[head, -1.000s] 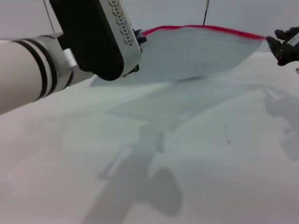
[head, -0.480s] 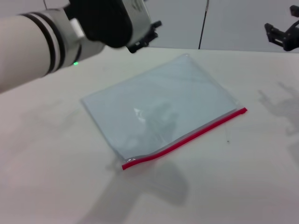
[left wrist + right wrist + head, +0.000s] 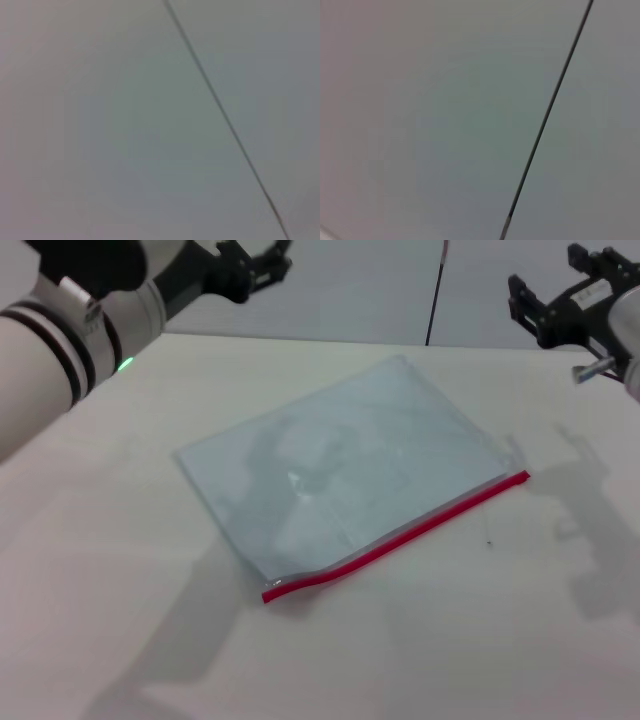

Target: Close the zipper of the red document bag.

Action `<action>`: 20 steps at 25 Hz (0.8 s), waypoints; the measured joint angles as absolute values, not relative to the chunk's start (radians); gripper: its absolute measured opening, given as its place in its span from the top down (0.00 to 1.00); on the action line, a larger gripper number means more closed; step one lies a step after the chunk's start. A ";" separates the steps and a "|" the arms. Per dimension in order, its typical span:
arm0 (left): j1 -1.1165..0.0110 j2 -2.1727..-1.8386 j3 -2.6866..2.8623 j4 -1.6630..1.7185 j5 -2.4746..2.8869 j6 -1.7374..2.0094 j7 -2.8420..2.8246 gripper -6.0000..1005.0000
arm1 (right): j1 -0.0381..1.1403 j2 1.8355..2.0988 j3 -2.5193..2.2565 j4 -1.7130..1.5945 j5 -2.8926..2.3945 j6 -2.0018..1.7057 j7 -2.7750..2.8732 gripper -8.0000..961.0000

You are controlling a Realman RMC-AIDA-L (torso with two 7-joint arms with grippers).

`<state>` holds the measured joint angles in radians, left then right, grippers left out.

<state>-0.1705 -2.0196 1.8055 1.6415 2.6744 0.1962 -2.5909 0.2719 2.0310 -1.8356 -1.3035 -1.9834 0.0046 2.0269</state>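
so, one red document bag [image 3: 345,470] flat on table [image 3: 480,640], one zipper [image 3: 400,536], two raised end effectors, left end effector [image 3: 252,262] and right end effector [image 3: 550,302] spread

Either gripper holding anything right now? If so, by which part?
Nothing held. Left gripper and right gripper are both open, raised clear of the red document bag, which lies flat on the table.

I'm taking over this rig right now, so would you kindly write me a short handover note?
Left gripper: open, empty, raised above the table on the left.
Right gripper: open, empty, raised at the far right.
The red document bag lies flat on the table, touched by neither gripper. Its zipper runs along the long edge nearest the robot.
Done: bag is set down and released.
Left: the pictures do not show whether the zipper is fully closed; check along it, especially the near-left end, before finishing.
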 joint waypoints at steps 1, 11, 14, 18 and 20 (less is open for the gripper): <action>-0.172 -2.021 1.815 1.592 2.656 0.111 -2.592 0.21 | 0.272 2.030 -1.888 -1.287 -1.965 0.099 2.035 0.28; -0.222 -2.024 1.967 1.130 2.601 -0.514 -2.739 0.15 | 0.383 2.027 -2.264 -0.950 -1.930 0.775 2.408 0.29; -0.246 -2.029 2.002 1.025 2.599 -0.623 -2.791 0.17 | 0.433 2.031 -2.336 -0.802 -1.925 0.880 2.567 0.29; -0.264 -2.030 2.011 0.965 2.572 -0.649 -2.823 0.23 | 0.451 2.033 -2.430 -0.699 -1.919 0.996 2.705 0.29; -0.265 -2.030 2.014 0.952 2.553 -0.650 -2.830 0.29 | 0.449 2.034 -2.449 -0.691 -1.918 1.013 2.710 0.29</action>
